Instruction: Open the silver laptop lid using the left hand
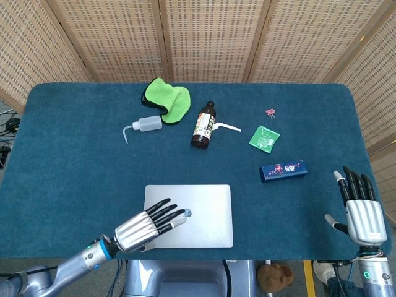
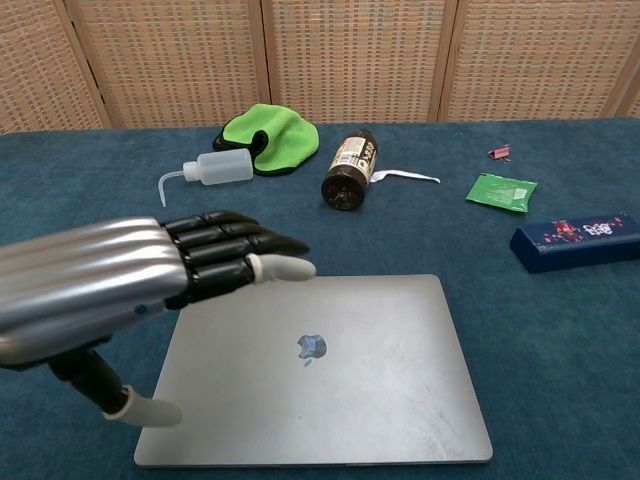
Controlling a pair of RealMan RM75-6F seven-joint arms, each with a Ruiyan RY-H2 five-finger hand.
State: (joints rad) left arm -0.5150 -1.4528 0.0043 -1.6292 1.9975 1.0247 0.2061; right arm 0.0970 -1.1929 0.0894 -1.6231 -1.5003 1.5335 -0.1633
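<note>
I have the left hand (image 1: 148, 224) over the near left part of the laptop (image 1: 204, 210), fingers straight and held close together, thumb hanging below the palm, holding nothing. The laptop lies flat and closed on the blue table (image 1: 74, 154), near the front edge, logo up.

My worry is the approach. From the chest view the hand (image 2: 130, 275) floats above the lid, and the thumb tip (image 2: 150, 409) sits near the front left corner of the laptop (image 2: 400, 370). If I come down with the palm flat I would just press the lid shut or push the whole machine across the cloth. The lid needs a fingertip under its front lip, and that lip is thin; a miss would likely scrape the metal or slide the laptop back towards the brown bottle (image 1: 203, 125). Lifting from one corner only could also tip the base up with the lid.

The fingers do not touch the lid but hover; the chest view shows the hand raised clear of it. The front seam of the laptop is hard to make out, and in the head view the hand covers the near left corner. The right hand (image 1: 361, 210) is spread and empty at the table's right edge, well apart from everything; the chest view misses it entirely.
</note>
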